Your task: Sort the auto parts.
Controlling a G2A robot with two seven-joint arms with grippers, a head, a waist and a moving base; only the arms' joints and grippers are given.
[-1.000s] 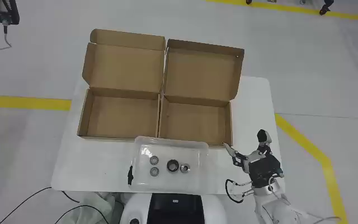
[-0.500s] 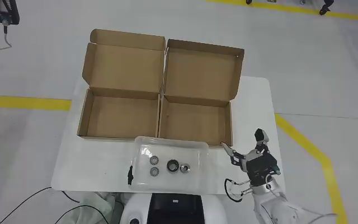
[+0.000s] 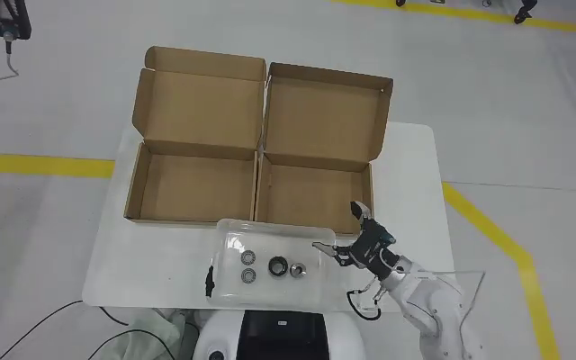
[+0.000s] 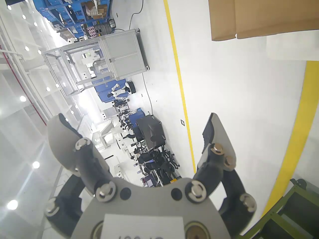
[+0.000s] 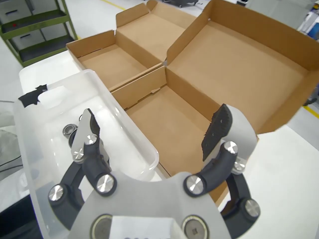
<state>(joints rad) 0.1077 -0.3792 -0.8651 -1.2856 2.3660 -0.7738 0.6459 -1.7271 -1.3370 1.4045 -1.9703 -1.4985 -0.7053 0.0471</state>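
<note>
**A:** What's in the containers?

**B:** The clear plastic tray (image 3: 270, 225) at the worktop's (image 3: 405, 171) near edge holds four round metal parts. Two bearings (image 3: 248, 257) sit at its left, with a dark ring (image 3: 278, 266) and a smaller ring (image 3: 298, 268) mid-tray. Behind it the left cardboard box (image 3: 192, 187) and right cardboard box (image 3: 312, 196) stand with lids up, bare floors showing.

**A:** And the pincers?

**B:** The right pincer (image 3: 337, 227) is spread wide, gripping nothing, one finger over the tray's right end. The left pincer (image 4: 135, 116) is also wide apart and holds nothing.

**A:** Anything changed?

**B:** A second ago the right pincer hung over the worktop well right of the tray. It has come left.
</note>
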